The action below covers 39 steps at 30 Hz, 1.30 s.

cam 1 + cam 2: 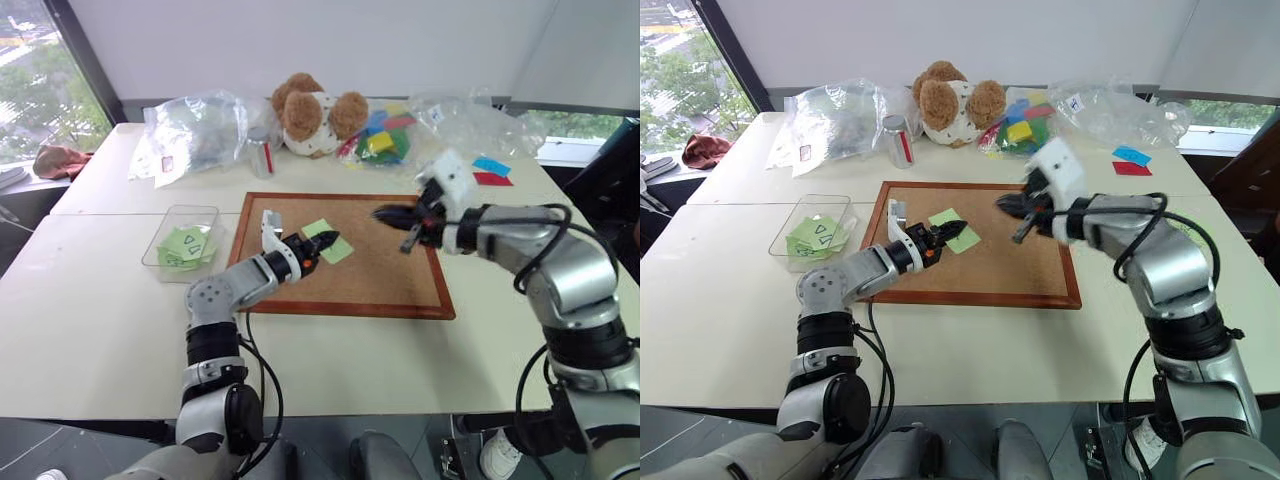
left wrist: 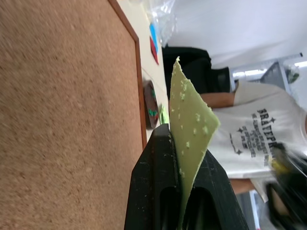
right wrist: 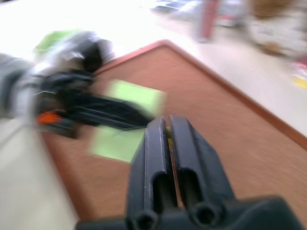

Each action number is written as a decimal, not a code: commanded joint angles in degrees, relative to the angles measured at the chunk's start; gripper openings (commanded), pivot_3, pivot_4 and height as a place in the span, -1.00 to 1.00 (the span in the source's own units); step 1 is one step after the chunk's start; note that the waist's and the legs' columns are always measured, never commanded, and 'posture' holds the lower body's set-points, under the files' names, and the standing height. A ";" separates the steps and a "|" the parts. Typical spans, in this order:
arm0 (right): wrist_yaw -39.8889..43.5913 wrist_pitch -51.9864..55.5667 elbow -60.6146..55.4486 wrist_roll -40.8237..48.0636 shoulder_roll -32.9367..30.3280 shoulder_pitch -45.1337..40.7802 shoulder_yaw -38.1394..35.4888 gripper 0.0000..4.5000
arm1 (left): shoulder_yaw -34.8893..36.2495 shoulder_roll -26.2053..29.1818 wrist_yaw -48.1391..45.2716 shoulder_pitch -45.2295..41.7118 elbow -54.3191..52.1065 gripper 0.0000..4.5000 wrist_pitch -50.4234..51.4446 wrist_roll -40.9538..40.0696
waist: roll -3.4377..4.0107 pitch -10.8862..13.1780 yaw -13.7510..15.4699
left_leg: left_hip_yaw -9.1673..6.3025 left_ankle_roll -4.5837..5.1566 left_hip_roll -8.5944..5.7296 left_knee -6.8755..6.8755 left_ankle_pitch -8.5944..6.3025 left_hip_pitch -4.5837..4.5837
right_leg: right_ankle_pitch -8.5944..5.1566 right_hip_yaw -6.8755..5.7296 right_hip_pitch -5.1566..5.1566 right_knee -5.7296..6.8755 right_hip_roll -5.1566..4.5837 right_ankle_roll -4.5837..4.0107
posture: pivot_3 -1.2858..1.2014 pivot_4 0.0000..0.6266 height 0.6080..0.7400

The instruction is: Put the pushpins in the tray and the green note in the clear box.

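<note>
The green note [image 1: 340, 251] lies over the middle of the corkboard [image 1: 400, 290]. My left gripper [image 1: 334, 239] is shut on its near edge, and the left wrist view shows the green note [image 2: 189, 129] pinched between the two black fingers [image 2: 153, 187]. My right gripper [image 1: 385, 213] is shut and hovers above the board just right of the note. The clear box [image 1: 183, 238] stands left of the board with triangle-marked green notes inside. The tray [image 2: 150, 103], a dark reddish dish, sits beyond the board's right edge. I cannot make out any pushpins.
At the back of the table are a plush bear [image 1: 315, 115], clear plastic bags [image 1: 195, 130], a can [image 1: 262, 155] and coloured blocks [image 1: 385, 135]. Blue and red pieces [image 1: 490, 172] lie at the back right. A person in a white T-shirt [image 2: 259, 134] is at the right side of the table.
</note>
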 commanded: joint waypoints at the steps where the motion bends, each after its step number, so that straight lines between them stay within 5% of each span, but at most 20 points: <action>1: -2.05 -11.50 17.17 -5.52 -1.90 -3.11 -2.29 -1.00 | 0.52 -0.34 0.35 -0.17 -2.76 -0.96 -1.12 -2.90 | 0.00 0.00 -0.13 | 0.00 0.00 0.00 0.00 0.00 0.00 | 0.00 0.00 0.00 0.00 0.00 0.00 | 0.03 -0.52 1.00; 11: -6.59 -32.20 58.49 -13.00 0.99 -13.87 -1.93 -1.00 | -0.67 0.87 0.35 1.79 -5.56 -0.96 -2.37 -4.68 | 0.01 0.01 -0.53 | 0.08 -0.07 0.01 -0.08 0.04 0.02 | 0.00 0.06 -0.07 0.04 0.05 0.00 | 0.03 -0.52 1.00; 19: -7.69 -39.55 73.62 -15.34 3.10 -17.75 -2.37 -1.00 | -2.32 2.13 -0.10 2.93 -6.83 -0.96 -3.24 -4.30 | 0.01 0.01 -0.39 | 0.08 -0.07 0.01 -0.05 0.04 0.01 | 0.00 0.04 -0.02 0.01 0.05 0.00 | 0.03 -0.52 1.00; 23: -7.42 -40.61 75.65 -15.80 3.24 -18.08 -2.70 -0.39 | -2.71 2.54 -0.10 3.64 -7.50 -1.00 -3.59 -4.34 | 0.01 0.01 -0.42 | 0.07 -0.08 0.01 -0.03 0.05 0.04 | 0.00 0.04 0.01 0.02 0.05 0.00 | 0.03 -0.52 1.00; 29: -7.02 -40.62 75.79 -15.96 2.94 -19.50 -3.63 0.99 | -3.69 2.42 -0.11 4.30 -7.99 -1.00 -4.23 -4.25 | 0.01 0.00 -0.41 | 0.07 -0.08 0.01 -0.02 0.05 0.04 | 0.00 0.04 0.02 0.01 0.05 0.00 | 0.03 -0.52 1.00; 39: -2.62 -37.89 70.70 -14.71 1.99 -21.45 -5.30 0.99 | -5.32 3.22 -1.05 4.37 -7.75 -1.00 -4.95 -3.71 | 0.01 0.01 -0.41 | 0.07 -0.08 0.01 -0.02 0.05 0.04 | 0.00 0.04 0.02 0.02 0.05 0.00 | 0.03 -0.52 1.00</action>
